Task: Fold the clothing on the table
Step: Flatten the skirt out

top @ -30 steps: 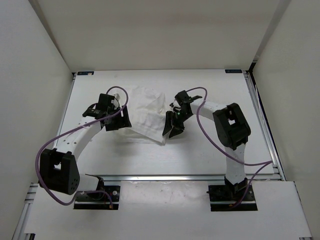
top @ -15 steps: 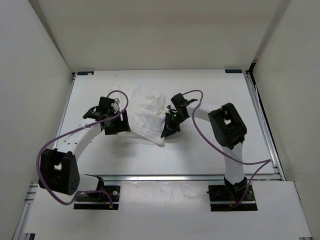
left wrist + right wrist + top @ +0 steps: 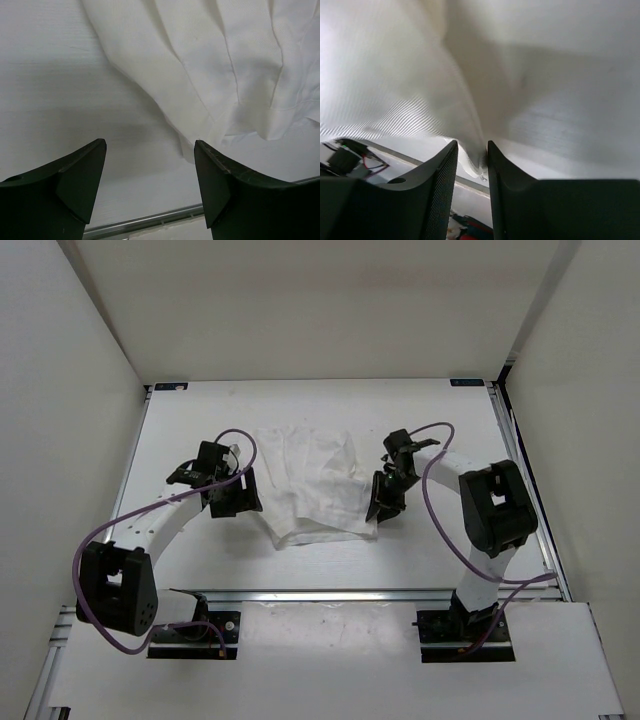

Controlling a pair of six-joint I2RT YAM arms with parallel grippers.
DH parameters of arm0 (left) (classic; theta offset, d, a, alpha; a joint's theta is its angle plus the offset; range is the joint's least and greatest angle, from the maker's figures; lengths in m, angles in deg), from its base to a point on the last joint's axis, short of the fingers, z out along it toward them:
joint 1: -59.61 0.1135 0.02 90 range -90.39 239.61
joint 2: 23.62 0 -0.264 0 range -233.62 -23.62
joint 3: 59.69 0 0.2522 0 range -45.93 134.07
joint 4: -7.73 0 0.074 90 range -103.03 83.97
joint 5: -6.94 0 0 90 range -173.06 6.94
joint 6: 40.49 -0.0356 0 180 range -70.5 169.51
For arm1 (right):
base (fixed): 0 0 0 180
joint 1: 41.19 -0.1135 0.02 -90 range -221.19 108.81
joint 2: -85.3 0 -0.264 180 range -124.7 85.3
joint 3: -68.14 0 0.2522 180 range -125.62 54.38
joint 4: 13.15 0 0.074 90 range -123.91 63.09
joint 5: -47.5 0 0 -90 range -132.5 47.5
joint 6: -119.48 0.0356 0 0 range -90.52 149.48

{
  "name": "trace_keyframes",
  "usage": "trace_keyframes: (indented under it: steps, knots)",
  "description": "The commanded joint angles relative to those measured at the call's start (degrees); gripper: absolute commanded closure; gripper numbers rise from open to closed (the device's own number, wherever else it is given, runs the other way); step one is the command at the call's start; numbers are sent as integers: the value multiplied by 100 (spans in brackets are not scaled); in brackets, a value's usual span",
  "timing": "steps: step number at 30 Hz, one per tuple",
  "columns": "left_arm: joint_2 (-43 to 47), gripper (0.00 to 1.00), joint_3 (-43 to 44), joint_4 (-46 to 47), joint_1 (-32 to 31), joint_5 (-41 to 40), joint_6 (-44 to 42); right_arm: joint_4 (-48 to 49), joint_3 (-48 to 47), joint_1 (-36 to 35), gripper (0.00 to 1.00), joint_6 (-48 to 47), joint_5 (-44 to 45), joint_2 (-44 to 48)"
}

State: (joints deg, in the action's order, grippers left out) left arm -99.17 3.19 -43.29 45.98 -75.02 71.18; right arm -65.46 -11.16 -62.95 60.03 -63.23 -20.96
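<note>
Arm links: white shells with boxy black joint housings on the left arm (image 3: pixel 150 525) and the right arm (image 3: pixel 478 575).
Cables: purple cables (image 3: pixel 437 424), one looping along each arm.
Fingers: matt black wedges, left fingers (image 3: pixel 75 180) and right fingers (image 3: pixel 440 185).
Bases: black mounts (image 3: pixel 195 630) at the near edge.

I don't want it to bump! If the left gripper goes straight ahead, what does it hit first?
Probably the bare table: the open left gripper points down at it, with the edge of the clothing just beyond. Depth is unclear, so it might brush that edge.
</note>
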Motion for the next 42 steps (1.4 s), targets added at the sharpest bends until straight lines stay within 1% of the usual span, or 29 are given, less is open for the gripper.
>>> trace_keyframes:
  steps: [1, 5, 9, 11, 14, 16, 17, 21, 22, 23, 24, 25, 27, 29, 30, 31, 34, 36, 41, 42]
  knots:
    - [207, 18, -35, 140, 9, 163, 74, -434, -432, -424, 64, -215, 473, 308]
    - [216, 18, -104, 201, -52, 190, 109, -741, -802, -750, 64, -207, 824, 88]
    - [120, 22, -280, 350, -219, 234, 206, -1154, -987, -882, 64, -286, 1211, -44]
    - [49, 23, -316, 482, -429, -11, 372, -1260, -1013, -909, 63, -312, 1422, 52]
    - [-188, 26, -316, 666, -597, -214, 636, -1366, -970, -866, 64, -365, 1563, 228]
    - [-345, 37, -351, 842, -632, -346, 811, -1401, -961, -804, 64, -365, 1581, 333]
    - [-347, 40, -368, 912, -658, -477, 908, -1419, -943, -786, 63, -382, 1590, 412]
    - [-601, 45, -351, 1071, -624, -505, 971, -1480, -943, -699, 64, -418, 1563, 606]
    - [-697, 57, -342, 1071, -615, -539, 1005, -1480, -952, -698, 64, -400, 1563, 641]
    - [-733, 65, -333, 1045, -580, -566, 954, -1498, -961, -646, 63, -409, 1598, 650]
    - [-803, 92, -342, 975, -675, -644, 979, -1559, -943, -628, 64, -418, 1599, 659]
    - [-864, 100, -307, 940, -685, -723, 997, -1490, -961, -602, 64, -444, 1477, 720]
    - [-874, 100, -228, 861, -650, -794, 936, -1489, -978, -540, 64, -488, 1240, 738]
    - [-795, 100, -88, 782, -589, -916, 909, -1568, -1057, -523, 57, -558, 1115, 686]
    - [-734, 100, -26, 816, -493, -944, 857, -1603, -1101, -609, 50, -532, 1115, 633]
    - [-672, 100, 61, 782, -474, -970, 804, -1630, -1171, -628, 39, -541, 1220, 606]
    - [-707, 100, 299, 632, -387, -953, 724, -1604, -1356, -821, 39, -532, 1282, 282]
    - [-681, 100, 309, 641, -474, -926, 733, -1542, -1444, -856, 39, -410, 1344, 132]
    - [-628, 100, 80, 693, -597, -821, 803, -1437, -1734, -935, 45, -313, 1125, -342]
    - [-602, 100, -16, 693, -606, -838, 821, -1437, -1821, -944, 48, -278, 1063, -421]
